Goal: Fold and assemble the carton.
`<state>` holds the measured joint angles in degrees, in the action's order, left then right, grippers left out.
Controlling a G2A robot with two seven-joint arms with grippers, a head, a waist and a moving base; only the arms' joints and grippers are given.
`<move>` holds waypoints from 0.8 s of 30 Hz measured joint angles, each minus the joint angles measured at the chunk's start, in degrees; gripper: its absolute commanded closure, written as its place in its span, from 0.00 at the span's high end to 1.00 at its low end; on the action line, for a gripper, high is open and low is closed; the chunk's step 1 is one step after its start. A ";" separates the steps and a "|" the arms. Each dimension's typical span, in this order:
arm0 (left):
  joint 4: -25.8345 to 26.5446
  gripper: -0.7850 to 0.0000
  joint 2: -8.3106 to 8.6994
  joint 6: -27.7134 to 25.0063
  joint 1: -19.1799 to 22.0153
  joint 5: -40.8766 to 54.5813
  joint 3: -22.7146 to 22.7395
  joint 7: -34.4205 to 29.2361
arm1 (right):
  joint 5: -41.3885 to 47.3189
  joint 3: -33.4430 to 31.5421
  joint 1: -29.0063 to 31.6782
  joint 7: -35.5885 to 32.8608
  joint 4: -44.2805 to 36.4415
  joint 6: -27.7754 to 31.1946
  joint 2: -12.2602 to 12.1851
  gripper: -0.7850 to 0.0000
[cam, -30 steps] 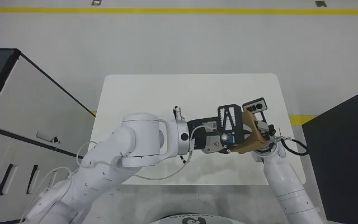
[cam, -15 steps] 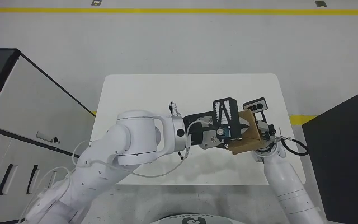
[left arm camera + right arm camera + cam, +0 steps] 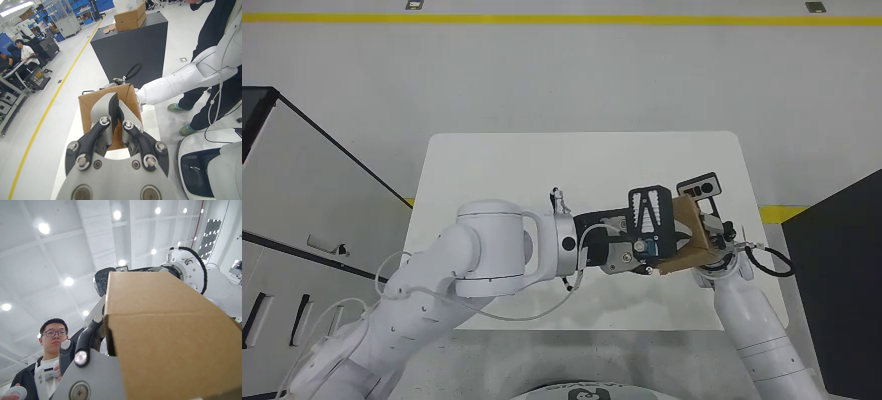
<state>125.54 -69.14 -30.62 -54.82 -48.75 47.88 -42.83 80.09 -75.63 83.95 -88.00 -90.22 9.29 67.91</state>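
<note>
Nearest you, the left arm (image 3: 492,260) comes in from 8 o'clock and the right arm (image 3: 747,320) from 5 o'clock. They meet over the 3 to 4 o'clock part of the white table (image 3: 542,160).

Your left gripper (image 3: 114,100) has its black pads drawn together in front of a brown face of the carton (image 3: 692,250). Whether any cardboard sits between the pads, you cannot tell. From above, this gripper lies at the carton's 9 o'clock side, touching it.

Your right gripper (image 3: 101,309) is clamped on the carton. One finger runs up the outside of a wall, the wall's edge drops into the gripper beside it, and the other finger is hidden behind the cardboard.

The carton is partly raised, tilted, with a creased corner between two panels.

Farther out, at 3 o'clock off the table, stands a black cabinet (image 3: 132,43) with two closed cardboard boxes (image 3: 130,18) stacked on top. At 12 o'clock, well beyond the table, a yellow line (image 3: 542,19) crosses the floor.
</note>
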 measured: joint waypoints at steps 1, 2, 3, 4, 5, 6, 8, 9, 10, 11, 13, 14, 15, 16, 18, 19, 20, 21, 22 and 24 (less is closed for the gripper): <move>-0.13 0.00 -0.04 0.02 0.12 -0.01 -0.19 0.08 | -0.05 0.02 -0.02 0.00 -0.03 0.03 -0.02 0.00; -0.26 0.00 -0.09 0.04 0.24 -0.01 -0.38 0.15 | -0.08 0.06 -0.04 0.00 -0.06 0.05 -0.04 0.00; -0.44 0.00 -0.15 0.10 0.39 0.00 -0.61 0.23 | -0.14 0.10 -0.06 0.00 -0.08 0.05 -0.07 0.00; -0.56 0.00 -0.19 0.14 0.50 0.02 -0.76 0.28 | -0.22 0.11 -0.08 0.00 -0.08 0.08 -0.10 0.00; -0.67 0.00 -0.22 0.16 0.61 0.03 -0.89 0.33 | -0.28 0.12 -0.09 0.00 -0.08 0.08 -0.12 0.00; -0.81 0.00 -0.27 0.20 0.74 0.03 -1.03 0.40 | -0.26 0.16 -0.10 0.00 -0.10 0.06 -0.15 0.00; -1.00 0.00 -0.32 0.29 0.89 0.02 -1.19 0.40 | -0.19 0.22 -0.12 0.00 -0.11 0.03 -0.19 0.00; -1.06 0.00 -0.35 0.37 0.97 0.04 -1.25 0.41 | -0.17 0.28 -0.13 0.00 -0.12 0.01 -0.22 0.00; -1.11 0.00 -0.36 0.44 1.01 0.04 -1.26 0.45 | -0.17 0.32 -0.15 0.00 -0.13 0.01 -0.23 0.00; -1.14 0.00 -0.37 0.53 1.05 0.05 -1.21 0.50 | -0.16 0.35 -0.16 0.00 -0.13 0.01 -0.25 0.00; -1.11 0.00 -0.36 0.80 1.15 0.02 -0.76 0.63 | -0.10 0.39 -0.19 0.00 -0.03 0.10 -0.29 0.00; -1.04 0.00 -0.33 0.95 1.17 -0.04 -0.46 0.65 | -0.11 0.39 -0.22 0.00 0.05 0.12 -0.31 0.00; -0.91 0.00 -0.28 1.18 1.16 -0.11 0.03 0.67 | -0.13 0.39 -0.29 0.00 0.15 0.12 -0.34 0.00; -0.80 0.00 -0.24 1.35 1.10 -0.14 0.43 0.68 | -0.12 0.37 -0.34 0.00 0.23 0.11 -0.36 0.00; -0.46 0.00 -0.10 1.88 0.81 -0.09 1.58 0.86 | -0.02 0.32 -0.42 0.00 0.38 0.11 -0.41 0.00; -0.30 0.00 -0.03 1.93 0.66 0.02 2.04 0.87 | 0.02 0.30 -0.44 0.00 0.43 0.12 -0.43 0.00; -0.14 0.00 0.05 1.87 0.52 0.08 2.46 0.80 | 0.06 0.28 -0.45 0.00 0.46 0.12 -0.46 0.00; 0.03 0.00 0.15 1.72 0.33 0.12 2.91 0.64 | 0.11 0.26 -0.47 0.00 0.49 0.14 -0.48 0.00; 0.11 0.00 0.21 1.59 0.18 0.17 3.17 0.54 | 0.12 0.25 -0.49 0.00 0.48 0.19 -0.50 0.00; 0.24 0.00 0.33 1.32 -0.17 0.23 3.57 0.37 | 0.04 0.27 -0.54 0.00 0.45 0.22 -0.55 0.00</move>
<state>125.77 -68.81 -29.29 -54.99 -48.52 51.45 -42.47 80.14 -75.35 83.42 -88.00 -89.77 9.51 67.36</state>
